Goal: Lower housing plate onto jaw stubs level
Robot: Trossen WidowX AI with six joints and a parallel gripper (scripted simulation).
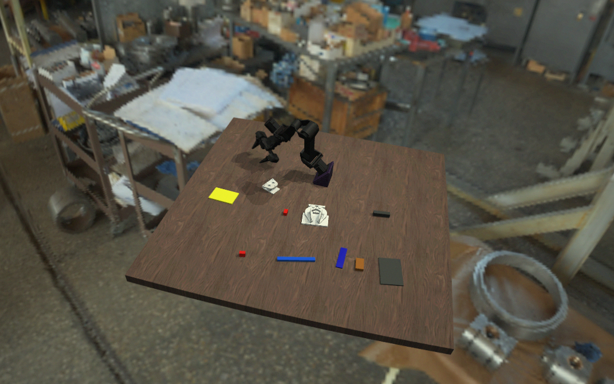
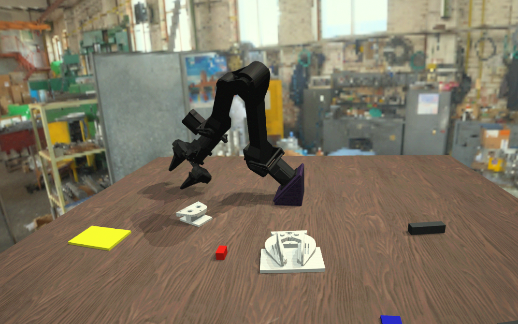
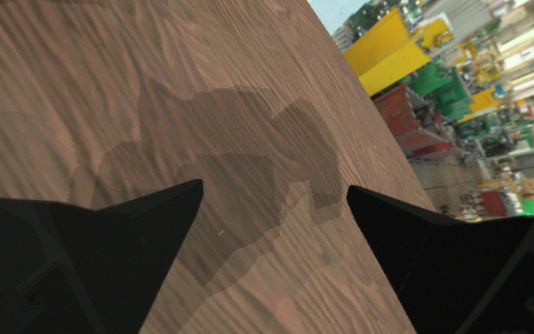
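The housing plate (image 1: 270,183) (image 2: 193,208), white with two holes, rests on a small white stand (image 1: 274,190) (image 2: 203,220) left of centre. Apart from it, to the right, a white base (image 1: 305,222) (image 2: 318,263) lies on the table and carries two white jaws, a left jaw (image 2: 280,250) and a right jaw (image 2: 301,254), with their tips toward the exterior camera. The pins and stubs are too small to make out. My gripper (image 1: 257,155) (image 2: 175,179) (image 3: 276,189) is open and empty, above the table behind the housing plate. No task part shows in the wrist view.
A red block (image 1: 285,212) (image 2: 221,252) lies between stand and base. A yellow sheet (image 1: 223,195) (image 2: 99,237) lies left, a black bar (image 1: 381,214) (image 2: 426,228) right. Near the front are another red block (image 1: 242,253), blue strips, an orange block (image 1: 359,264) and a dark sheet (image 1: 390,271).
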